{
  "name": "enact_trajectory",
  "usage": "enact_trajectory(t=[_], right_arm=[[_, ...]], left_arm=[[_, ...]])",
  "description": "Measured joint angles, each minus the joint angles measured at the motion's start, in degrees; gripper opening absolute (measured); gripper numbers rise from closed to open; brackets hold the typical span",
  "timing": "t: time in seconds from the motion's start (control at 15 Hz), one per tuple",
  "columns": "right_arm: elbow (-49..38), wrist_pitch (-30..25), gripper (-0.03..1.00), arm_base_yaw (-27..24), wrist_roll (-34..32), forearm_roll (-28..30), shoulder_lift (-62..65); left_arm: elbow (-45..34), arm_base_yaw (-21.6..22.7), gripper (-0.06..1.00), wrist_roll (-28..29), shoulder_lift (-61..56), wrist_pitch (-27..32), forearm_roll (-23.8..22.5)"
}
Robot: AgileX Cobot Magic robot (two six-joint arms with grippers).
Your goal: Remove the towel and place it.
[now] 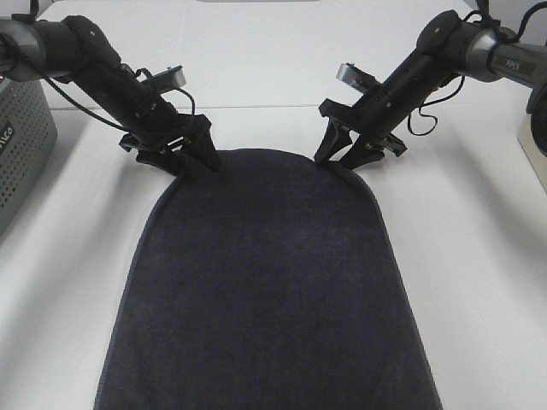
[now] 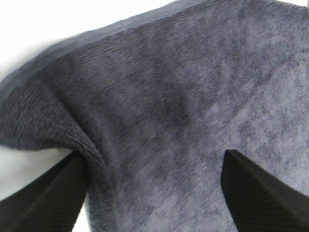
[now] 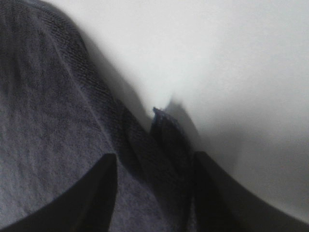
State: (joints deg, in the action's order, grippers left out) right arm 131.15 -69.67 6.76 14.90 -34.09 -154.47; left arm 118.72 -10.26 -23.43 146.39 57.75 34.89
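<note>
Work surface: 1 white table (image 1: 479,256), matt, filling nearly the whole exterior high view and forming the pale backdrop in both wrist views. A faint straight line (image 1: 265,106) crosses the tabletop from side to side in its far part; whether it is a joint or a step cannot be told.

Left edge of the view: 1 grey perforated basket (image 1: 19,145) stands on the table, cut off by the frame. Right edge: 1 cream-coloured object (image 1: 530,141) with a dark part, also cut off, not identifiable. Top edge: a narrow grey strip (image 1: 256,2).

Lighting: bright, even, from above; shadows on the table are soft and short. Walls, floor and windows are out of view.
</note>
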Motion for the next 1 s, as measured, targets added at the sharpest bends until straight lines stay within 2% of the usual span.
enact_trajectory(t=[0.13,0.27,0.4,0.53,0.67,0.93,1.0], right_arm=[[0.00,0.69,0.35,0.52,-1.38,-0.17,-0.34],[0.00,1.20,0.22,0.46,-2.12,0.63,-0.52],[0.00,1.60,0.17,0.52,-2.29,1.78,-0.23],[0.00,1.78,0.09,0.63,-2.29,2.81,0.00],[0.92,1.66,0.03,0.92,-2.29,3.90,0.06],[6.47,1.72,0.03,1.09,-2.29,10.14,-0.80],[8.65,2.23,0.03,1.03,-2.29,11.40,-1.43]], left_arm=[[0.00,-0.40,0.58,0.23,0.17,-1.09,-0.17],[0.00,-0.34,0.34,0.46,0.63,-1.78,-1.78],[0.00,-0.34,0.06,0.46,0.74,-1.78,-3.27],[0.00,-0.34,0.01,0.46,0.74,-1.78,-3.72],[0.00,-0.34,0.01,0.46,0.74,-1.78,-4.41],[0.00,-0.57,0.01,0.46,0.46,-2.64,-6.07],[0.00,-0.57,0.01,0.40,-0.06,-5.44,-8.31]])
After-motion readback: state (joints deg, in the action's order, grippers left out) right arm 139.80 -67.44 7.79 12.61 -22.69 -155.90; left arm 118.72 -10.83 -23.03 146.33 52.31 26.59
